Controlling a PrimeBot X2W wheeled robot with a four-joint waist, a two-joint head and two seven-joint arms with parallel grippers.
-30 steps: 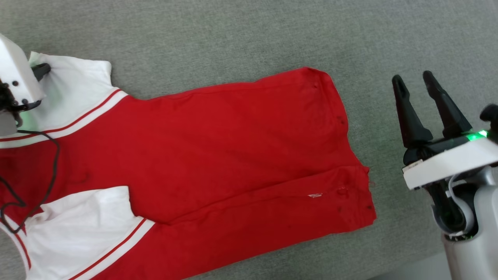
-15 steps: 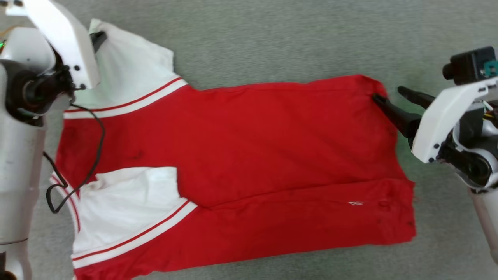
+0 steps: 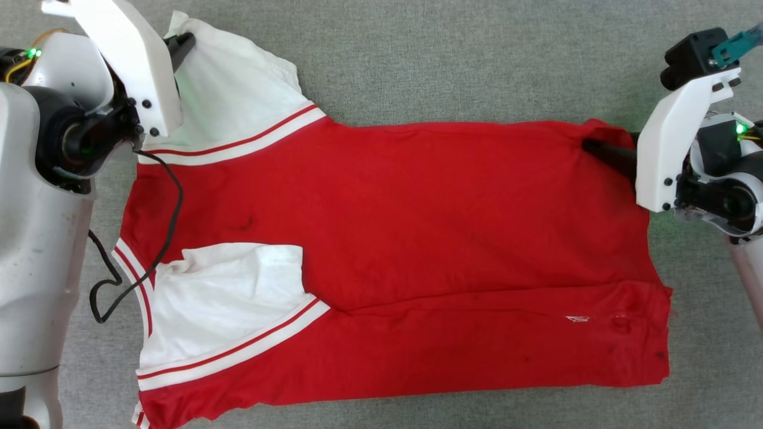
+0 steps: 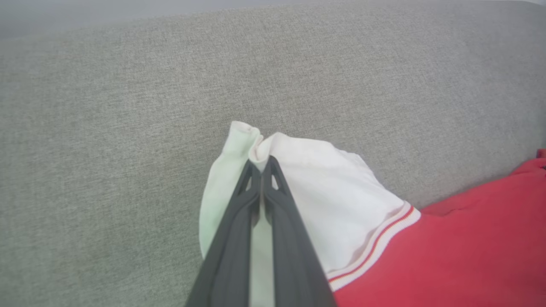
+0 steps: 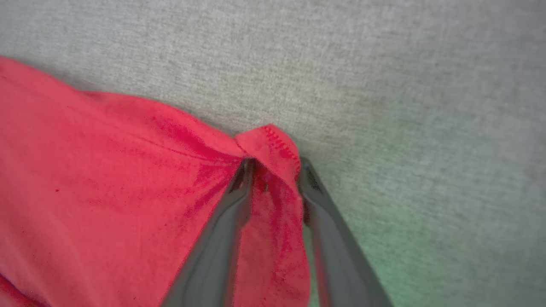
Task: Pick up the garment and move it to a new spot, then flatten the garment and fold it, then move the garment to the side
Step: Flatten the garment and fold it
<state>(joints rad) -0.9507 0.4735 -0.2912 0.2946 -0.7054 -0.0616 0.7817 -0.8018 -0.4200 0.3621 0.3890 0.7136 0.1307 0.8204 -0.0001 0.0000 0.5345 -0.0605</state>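
On grey fabric [image 3: 417, 59] — garment [image 3: 417, 238] pinched by left gripper [image 4: 261, 164].

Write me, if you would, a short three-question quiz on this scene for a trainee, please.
1. True or false: the left jaws are shut on a white, red-striped sleeve of the soft red jersey-style T-shirt.
2. Pick one: the right jaws straddle the T-shirt's A) collar, B) red stitched hem corner, C) white sleeve.
3. Fill in: the T-shirt lies spread on a woven surface coloured ___.
Key: 1 true; 2 B; 3 grey.
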